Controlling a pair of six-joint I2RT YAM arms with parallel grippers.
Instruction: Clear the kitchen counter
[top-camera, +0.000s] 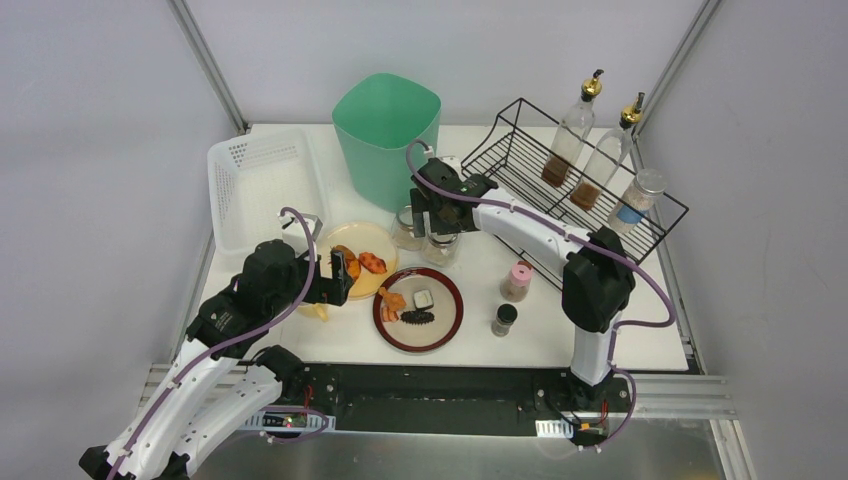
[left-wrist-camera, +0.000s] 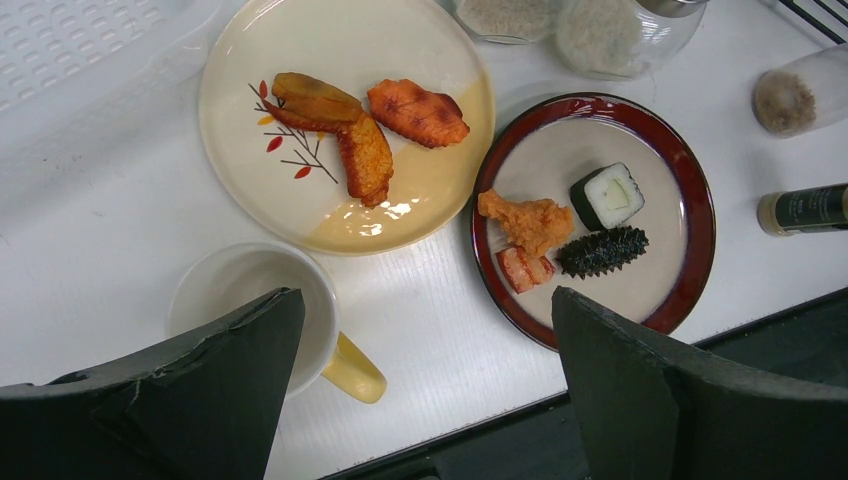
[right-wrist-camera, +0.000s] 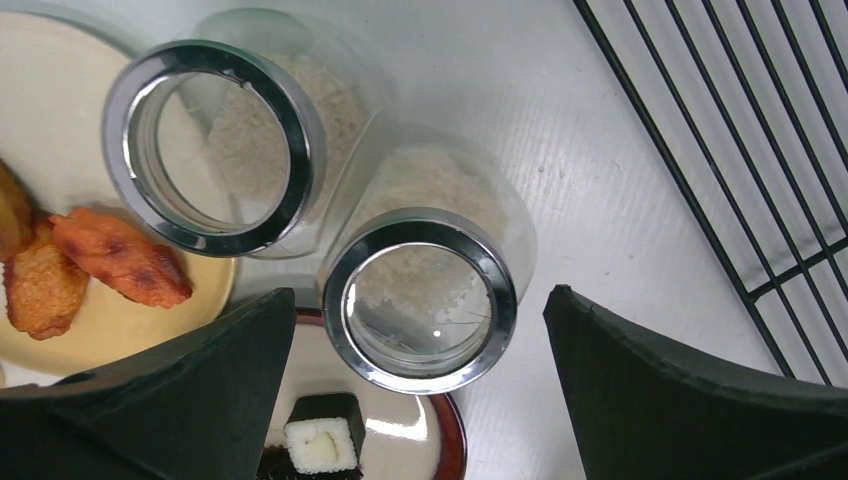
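Both share one look: the left arm and the right arm have glossy white link shells joined by chunky black joint housings. A mauve cable runs along each in loose loops, and thin red wires show at the bases, which are bolted to a black plate. The fingers of the left end effector are matte black wedges, one with scuffed, cracked edges. Those of the right end effector are the same dark wedges, with cleaner edges.
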